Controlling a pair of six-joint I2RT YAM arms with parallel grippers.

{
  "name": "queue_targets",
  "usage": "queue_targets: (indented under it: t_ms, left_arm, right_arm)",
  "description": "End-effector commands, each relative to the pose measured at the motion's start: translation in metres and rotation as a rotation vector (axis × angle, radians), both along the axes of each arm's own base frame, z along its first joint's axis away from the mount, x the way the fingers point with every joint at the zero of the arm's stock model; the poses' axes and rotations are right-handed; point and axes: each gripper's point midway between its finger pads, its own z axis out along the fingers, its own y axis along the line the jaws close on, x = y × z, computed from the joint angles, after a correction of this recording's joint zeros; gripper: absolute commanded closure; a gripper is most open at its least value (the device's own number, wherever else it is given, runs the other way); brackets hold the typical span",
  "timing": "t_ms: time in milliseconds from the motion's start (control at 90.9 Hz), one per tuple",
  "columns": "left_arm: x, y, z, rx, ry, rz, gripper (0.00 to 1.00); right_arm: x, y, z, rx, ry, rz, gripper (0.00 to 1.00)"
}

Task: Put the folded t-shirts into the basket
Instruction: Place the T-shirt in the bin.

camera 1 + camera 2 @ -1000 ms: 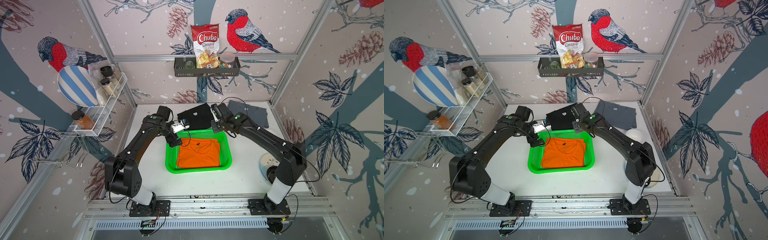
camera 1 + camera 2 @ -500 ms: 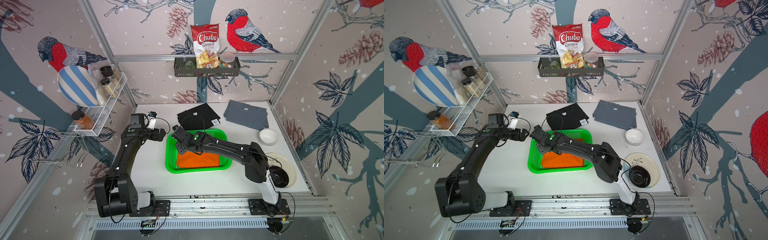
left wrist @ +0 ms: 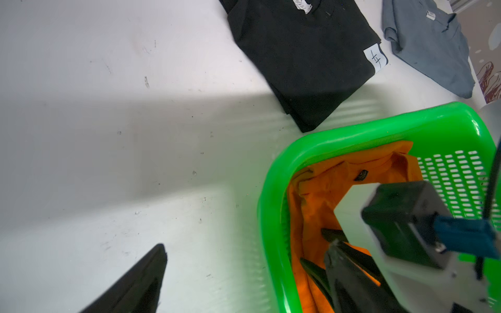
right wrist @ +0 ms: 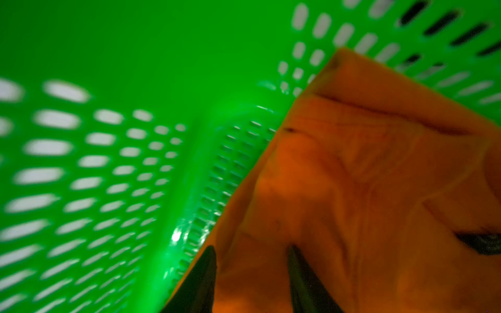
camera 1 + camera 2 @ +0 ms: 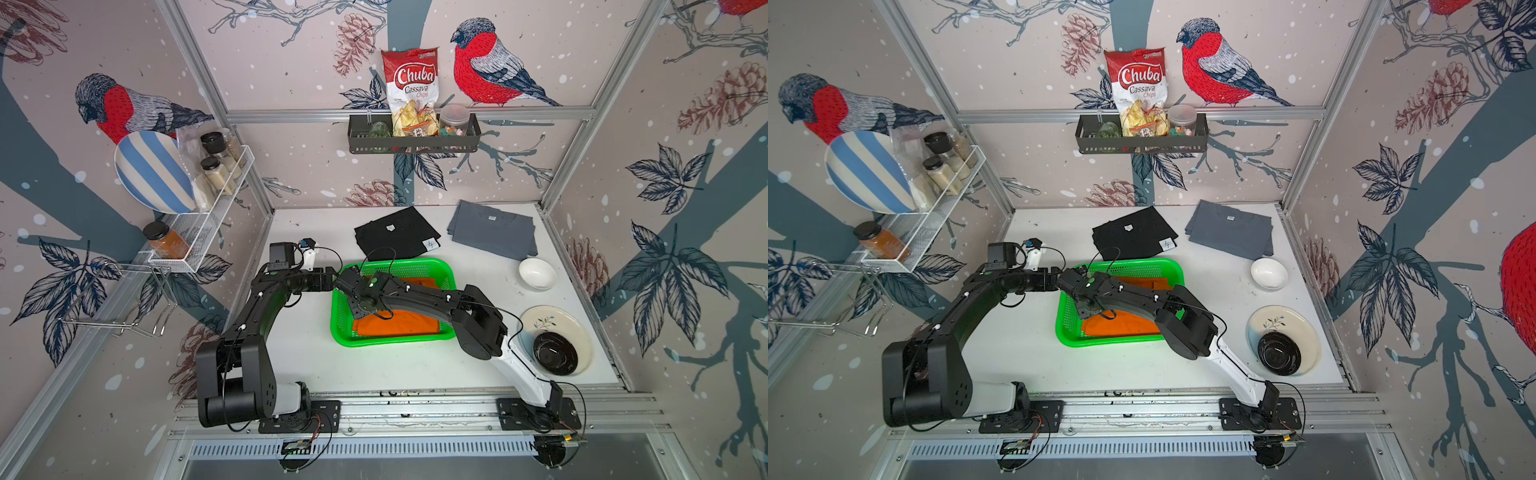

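The green basket (image 5: 395,341) (image 5: 1113,343) sits mid-table with the orange folded t-shirt (image 5: 395,326) (image 5: 1121,326) inside. The black t-shirt (image 5: 395,232) and the grey t-shirt (image 5: 492,232) lie flat on the table behind it. My right arm reaches across the basket. Its gripper (image 4: 252,249) is open at the left end, with both tips low over the orange t-shirt (image 4: 366,162) near its edge. My left gripper (image 3: 246,248) is open wide and straddles the basket's left rim (image 3: 271,216), one finger outside over the table, one over the orange cloth.
A white bowl (image 5: 537,273) and a plate (image 5: 582,332) carrying a black bowl (image 5: 555,353) stand right of the basket. A white mesh rack (image 5: 199,232) hangs on the left wall and a black shelf (image 5: 413,141) on the back wall. The right arm's wrist camera (image 3: 401,225) is close to my left gripper.
A second ago both grippers were at the basket's far rim. The right arm swung across to the basket's left end. The left arm pulled away left, then came back to the left rim.
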Motion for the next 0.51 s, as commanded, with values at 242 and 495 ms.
queue_targets:
  t_ms: [242,495]
  left_arm:
    - [0.012,0.01,0.007,0.034,-0.032,0.03,0.1]
    - [0.012,0.015,-0.002,0.077,0.007,0.016,0.08]
  right_arm:
    - [-0.033,-0.011,-0.035,-0.145,0.035,0.028,0.63]
    - [-0.06,-0.015,-0.011,-0.108,0.137,0.118,0.63]
